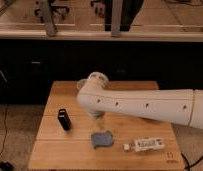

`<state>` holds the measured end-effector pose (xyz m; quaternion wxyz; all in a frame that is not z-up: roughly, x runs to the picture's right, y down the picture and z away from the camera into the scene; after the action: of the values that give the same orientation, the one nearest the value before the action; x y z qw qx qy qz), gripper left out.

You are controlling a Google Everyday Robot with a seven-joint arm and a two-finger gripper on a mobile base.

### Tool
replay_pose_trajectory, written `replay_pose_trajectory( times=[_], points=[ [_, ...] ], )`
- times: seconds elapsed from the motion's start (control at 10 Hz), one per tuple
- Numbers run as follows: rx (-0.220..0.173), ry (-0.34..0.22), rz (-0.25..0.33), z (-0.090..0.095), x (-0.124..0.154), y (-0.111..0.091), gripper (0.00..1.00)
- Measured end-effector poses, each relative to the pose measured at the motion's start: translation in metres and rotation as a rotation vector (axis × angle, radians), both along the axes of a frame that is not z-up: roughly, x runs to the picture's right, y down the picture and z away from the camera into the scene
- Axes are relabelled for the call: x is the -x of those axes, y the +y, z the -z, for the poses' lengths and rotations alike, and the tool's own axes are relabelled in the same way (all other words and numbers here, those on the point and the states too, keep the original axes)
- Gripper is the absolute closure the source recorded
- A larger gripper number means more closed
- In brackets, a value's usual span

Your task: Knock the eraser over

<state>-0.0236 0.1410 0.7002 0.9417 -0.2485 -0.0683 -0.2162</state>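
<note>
The eraser (64,119) is a small black block standing upright on the left part of the wooden table (130,125). My white arm (140,105) reaches in from the right across the table's middle. My gripper (98,118) hangs below the arm's rounded end, mostly hidden by it, a short way right of the eraser and apart from it.
A crumpled blue cloth (102,139) lies just below the gripper, near the table's front. A white tube (145,145) lies at the front right. A pale bowl-like object (82,85) sits behind the arm. Dark cabinets stand behind the table.
</note>
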Motion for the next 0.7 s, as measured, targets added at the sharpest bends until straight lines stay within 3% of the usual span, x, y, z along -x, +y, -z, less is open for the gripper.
replay_pose_trajectory(
  times=[0.4,0.7],
  points=[
    [-0.002,-0.03,0.025,-0.002,0.011,0.004,0.24],
    [-0.002,-0.058,0.049,-0.005,0.026,0.011,0.47]
  ],
)
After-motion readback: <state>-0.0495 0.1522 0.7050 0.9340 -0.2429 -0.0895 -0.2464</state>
